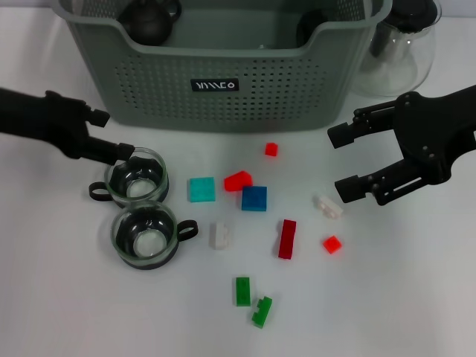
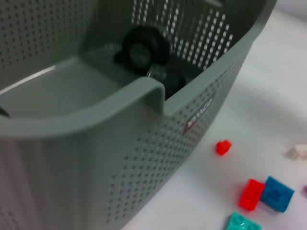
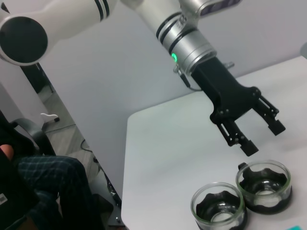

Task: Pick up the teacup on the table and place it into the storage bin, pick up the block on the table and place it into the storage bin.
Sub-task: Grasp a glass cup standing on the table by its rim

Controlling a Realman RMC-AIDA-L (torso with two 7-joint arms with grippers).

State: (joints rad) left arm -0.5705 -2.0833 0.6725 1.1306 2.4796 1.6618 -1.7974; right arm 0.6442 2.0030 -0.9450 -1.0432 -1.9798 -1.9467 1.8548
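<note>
Two glass teacups with dark bases stand at the table's left, one farther back and one nearer. My left gripper is open, and one fingertip is at the far teacup's rim. The right wrist view shows that gripper just above the far teacup, beside the near teacup. Several blocks lie mid-table, among them teal, blue and dark red. My right gripper hangs open above a white block. The grey-green storage bin stands at the back.
Dark round objects lie inside the bin; the left wrist view shows one behind the bin's rim. A clear glass teapot stands right of the bin. Green blocks lie near the front. A seated person is beyond the table's front edge.
</note>
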